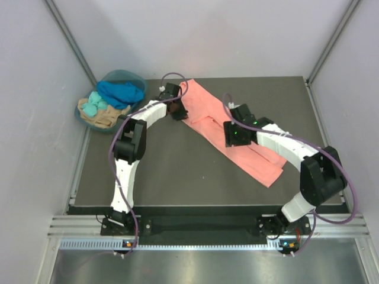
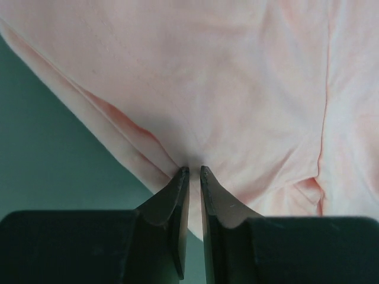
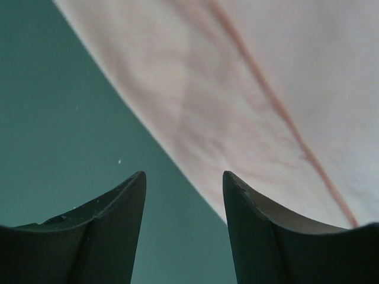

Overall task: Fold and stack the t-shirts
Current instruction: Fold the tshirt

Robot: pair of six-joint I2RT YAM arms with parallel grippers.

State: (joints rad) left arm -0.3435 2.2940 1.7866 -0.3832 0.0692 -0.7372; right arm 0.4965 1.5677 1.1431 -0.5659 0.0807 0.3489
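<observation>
The pink t-shirt (image 1: 208, 113) lies on the dark surface (image 1: 166, 171) as a long strip, running diagonally from the far middle toward the near right. The left tool (image 2: 193, 170) sits at the shirt's far end, its jaws closed to a sliver on a small pinch of cloth right at the hem. The right tool (image 3: 183, 177) hangs wide open over the shirt's long edge about halfway along and holds nothing, with one finger above bare surface and the other above fabric.

The weak spot is that left pinch. It bites so little cloth, so near the edge, that a pull could strip it free — or it may hold only one layer, so the strip would peel open instead of folding over. The right tool could likewise close on the top layer alone or miss the edge altogether. If only one end lifts, the fold is likely to go skew. The basket (image 1: 127, 76) of other garments stands on the surface's far-left corner, near the left arm.
</observation>
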